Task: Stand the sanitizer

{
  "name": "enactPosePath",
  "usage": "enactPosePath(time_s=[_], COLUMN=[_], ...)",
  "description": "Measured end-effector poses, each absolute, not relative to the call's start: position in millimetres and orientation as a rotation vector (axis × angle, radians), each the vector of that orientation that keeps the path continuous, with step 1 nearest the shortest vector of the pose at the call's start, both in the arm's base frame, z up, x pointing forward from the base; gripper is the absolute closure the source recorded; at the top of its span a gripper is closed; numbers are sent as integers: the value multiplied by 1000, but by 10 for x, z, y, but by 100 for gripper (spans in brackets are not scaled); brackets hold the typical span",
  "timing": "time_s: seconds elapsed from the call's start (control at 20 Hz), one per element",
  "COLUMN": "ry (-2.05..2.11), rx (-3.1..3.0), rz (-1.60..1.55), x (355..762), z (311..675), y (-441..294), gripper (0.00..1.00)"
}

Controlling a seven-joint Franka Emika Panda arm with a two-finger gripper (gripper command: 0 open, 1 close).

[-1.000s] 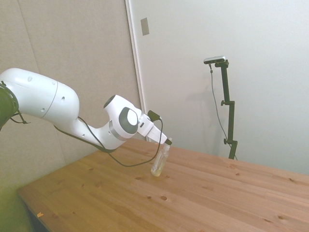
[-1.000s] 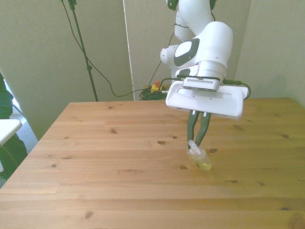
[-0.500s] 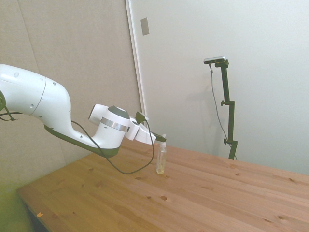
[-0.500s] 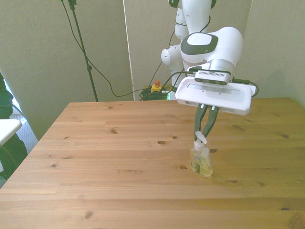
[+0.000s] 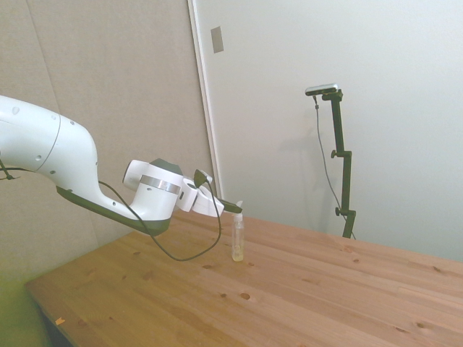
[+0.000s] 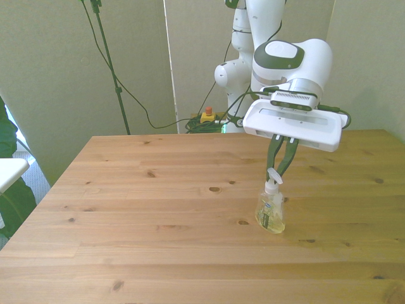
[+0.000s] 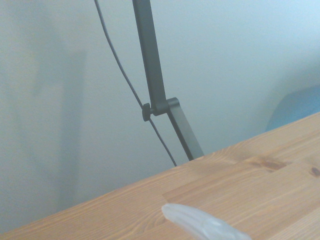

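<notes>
The sanitizer (image 6: 270,212) is a small clear bottle of yellowish liquid with a white pump top. It stands upright on the wooden table (image 6: 145,215), toward the front view's right. In the side view the sanitizer (image 5: 238,242) is near the table's middle, its base resting on the wood. My gripper (image 6: 276,175) reaches down at a slant and is shut on the pump top. The side view shows the gripper (image 5: 236,209) almost level at the bottle's top. The wrist view catches a blurred clear part of the sanitizer (image 7: 200,225) over the table.
Behind the table's far edge, cables and a small red button box (image 6: 207,113) lie on a raised surface. A green sleeve (image 6: 6,136) and a white surface (image 6: 9,171) sit at the front view's left edge. Bare wood surrounds the bottle.
The sanitizer went from leaning over to standing upright. My gripper rose and swung toward the front view's right with the pump top held, and the wrist turned flatter.
</notes>
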State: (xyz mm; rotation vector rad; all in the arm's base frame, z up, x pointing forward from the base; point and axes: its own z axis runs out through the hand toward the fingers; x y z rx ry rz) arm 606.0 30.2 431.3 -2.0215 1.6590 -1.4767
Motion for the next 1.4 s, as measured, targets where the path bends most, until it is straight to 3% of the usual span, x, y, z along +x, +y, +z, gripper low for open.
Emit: enactPosePath(time_s=[1.4], ry=[1651], rx=[-2106], rz=[-1384], x=[5949], z=[4135], y=[544], gripper=[0])
